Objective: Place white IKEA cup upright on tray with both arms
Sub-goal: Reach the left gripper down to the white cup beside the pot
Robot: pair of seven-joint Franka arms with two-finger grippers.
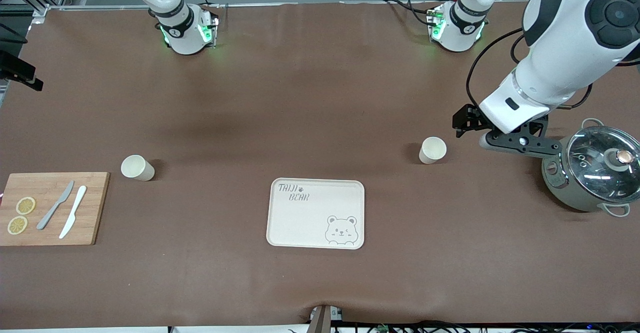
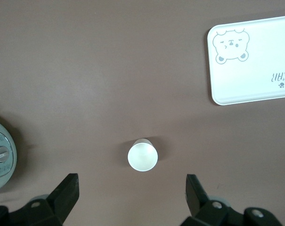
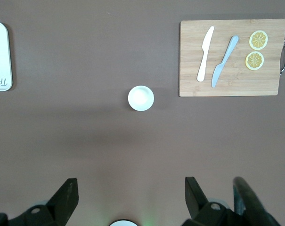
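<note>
White round plastic cup (image 1: 433, 150) stands upright near our left gripper (image 2: 133, 193), fingers spread wide, empty; our right gripper (image 3: 130, 197) likewise, raised.

The tray (image 1: 316, 213) lies between two cups (image 1: 433, 150) (image 1: 137, 167) (both apparently upright), slightly nearer the camera.
</note>
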